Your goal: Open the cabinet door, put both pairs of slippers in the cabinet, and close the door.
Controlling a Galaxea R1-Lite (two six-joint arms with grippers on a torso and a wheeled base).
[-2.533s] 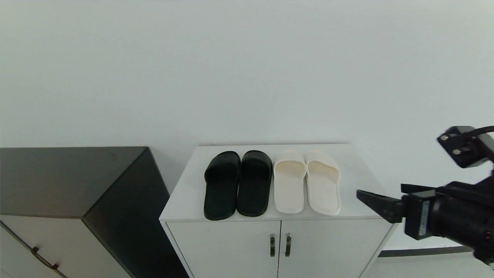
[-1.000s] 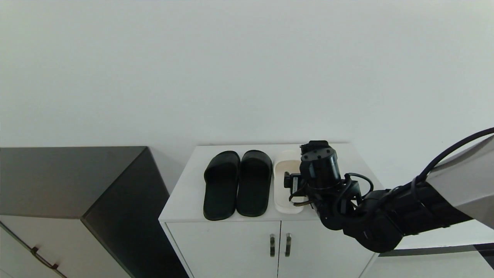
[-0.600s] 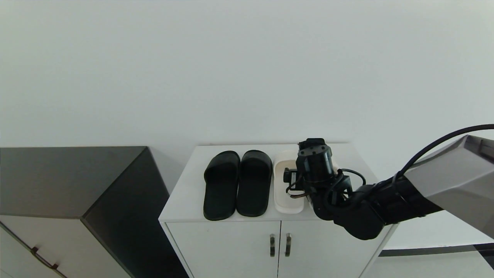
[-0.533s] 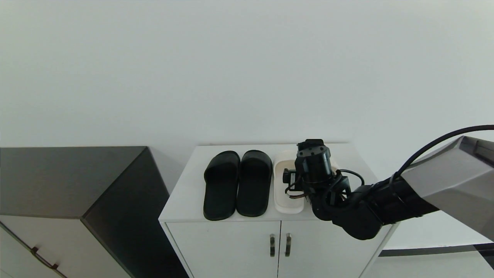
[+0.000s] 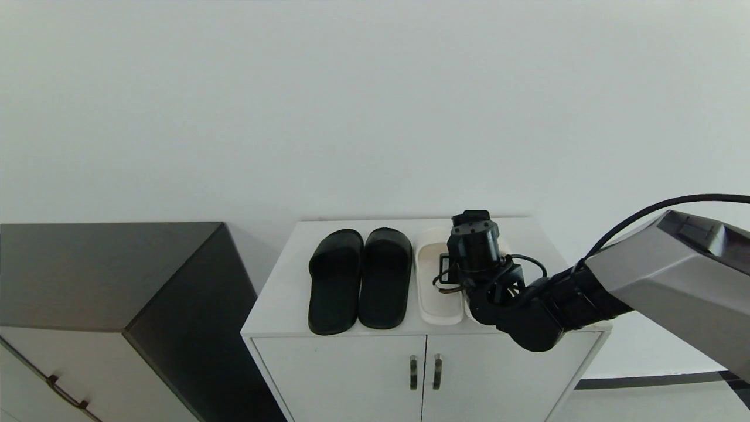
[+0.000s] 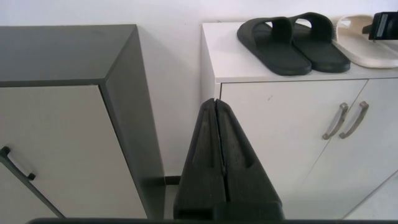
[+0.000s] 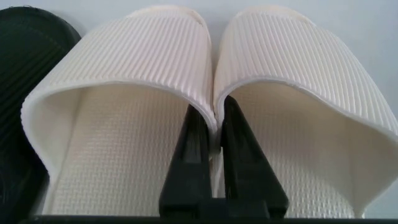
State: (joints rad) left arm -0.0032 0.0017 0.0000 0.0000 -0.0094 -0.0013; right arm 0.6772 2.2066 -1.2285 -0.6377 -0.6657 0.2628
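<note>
Head and wrist views: the white cabinet (image 5: 281, 302) stands with both doors (image 5: 345, 375) closed, and the black slippers (image 5: 360, 278) and white slippers (image 5: 436, 302) lie side by side on its top, toes toward the wall. The right gripper (image 7: 213, 115) sits between the white slippers, one finger under each strap, its jaws narrowed onto the two touching inner strap edges. The left gripper (image 6: 216, 106), fingers pressed together and holding nothing, hangs low before the gap between the white cabinet and the dark cabinet (image 5: 88, 269) beside it.
</note>
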